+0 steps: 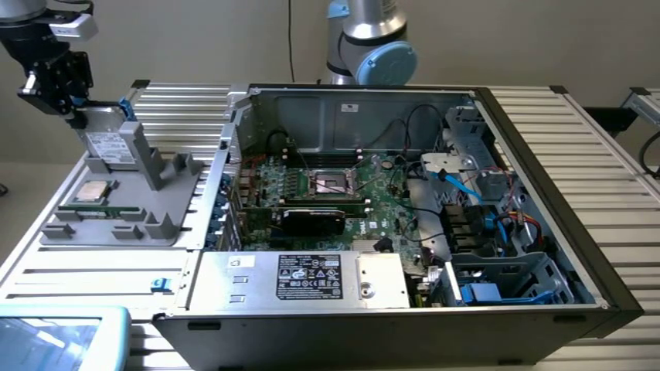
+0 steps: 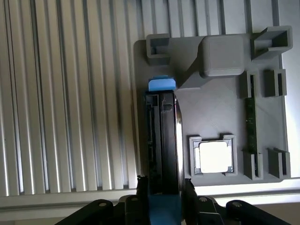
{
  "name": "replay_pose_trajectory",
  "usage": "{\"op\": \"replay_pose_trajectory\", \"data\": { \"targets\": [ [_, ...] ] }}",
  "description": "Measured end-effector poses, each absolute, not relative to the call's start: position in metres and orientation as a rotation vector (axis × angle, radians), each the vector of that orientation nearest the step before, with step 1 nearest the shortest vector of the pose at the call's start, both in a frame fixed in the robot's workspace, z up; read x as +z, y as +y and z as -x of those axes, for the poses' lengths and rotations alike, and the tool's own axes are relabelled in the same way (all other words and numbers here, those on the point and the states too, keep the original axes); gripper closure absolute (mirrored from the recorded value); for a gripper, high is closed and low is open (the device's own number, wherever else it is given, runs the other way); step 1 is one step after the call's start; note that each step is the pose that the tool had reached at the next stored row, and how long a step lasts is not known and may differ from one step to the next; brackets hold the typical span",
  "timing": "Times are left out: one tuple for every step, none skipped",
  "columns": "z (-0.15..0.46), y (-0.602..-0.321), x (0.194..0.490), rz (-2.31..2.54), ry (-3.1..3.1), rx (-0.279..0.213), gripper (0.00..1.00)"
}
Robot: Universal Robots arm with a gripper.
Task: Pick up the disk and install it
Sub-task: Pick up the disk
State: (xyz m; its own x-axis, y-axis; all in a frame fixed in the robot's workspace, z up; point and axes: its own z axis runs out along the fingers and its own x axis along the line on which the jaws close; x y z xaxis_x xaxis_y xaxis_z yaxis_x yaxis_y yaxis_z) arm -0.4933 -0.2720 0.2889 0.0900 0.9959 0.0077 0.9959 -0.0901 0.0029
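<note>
Handling notes first. The disk [image 2: 161,136] looks to me like a stiff, dense metal slab: heavier than its size suggests, rigid, and no friend of knocks. The flat faces should be smooth and a bit slippery. I judge the safest hold to be across those two faces near the top end, squarely, keeping off the blue carrier, whose tabs look thin and springy.

Pincer [image 2: 164,185]: closed down onto the disk, one pad on each flat face, at the end nearest the wrist. From the exterior view the pincer [image 1: 74,116] sits on the upper corner of the disk [image 1: 107,143].

Position: the disk is directly under the pincer, standing on edge in a slot of the grey fixture [image 2: 211,108].

Look: silver-grey body, white printed label on one face, dark edge with connector detail, and a blue tab [image 2: 161,84] at the end farthest from the pincer.

The processor chip [image 2: 214,157] lies flat in its pocket beside the pincer, on the label side. The open computer case [image 1: 341,116] stands well apart from the pincer, toward the exterior view's right.
</note>
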Motion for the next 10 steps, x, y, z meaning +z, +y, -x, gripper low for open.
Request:
{"op": "replay_pose_trajectory", "data": {
  "targets": [
    [0.4933, -0.272, 0.2889, 2.317, -2.117, -0.012, 0.62],
    [0.4933, -0.272, 0.2888, 2.317, -2.117, -0.012, 0.62],
    [0.4934, -0.272, 0.2888, 2.317, -2.117, -0.012, 0.62],
    [0.4934, -0.272, 0.2888, 2.317, -2.117, -0.012, 0.62],
    [0.4933, -0.272, 0.2888, 2.317, -2.117, -0.012, 0.62],
    [0.4933, -0.272, 0.2888, 2.317, -2.117, -0.012, 0.62],
    [0.4933, -0.272, 0.2887, 2.317, -2.117, -0.012, 0.62],
    [0.4933, -0.272, 0.2887, 2.317, -2.117, -0.012, 0.62],
    [0.4933, -0.272, 0.2887, 2.316, -2.118, -0.012, 0.62],
    [0.4933, -0.272, 0.2887, 2.315, -2.119, -0.012, 0.62]
  ]
}}
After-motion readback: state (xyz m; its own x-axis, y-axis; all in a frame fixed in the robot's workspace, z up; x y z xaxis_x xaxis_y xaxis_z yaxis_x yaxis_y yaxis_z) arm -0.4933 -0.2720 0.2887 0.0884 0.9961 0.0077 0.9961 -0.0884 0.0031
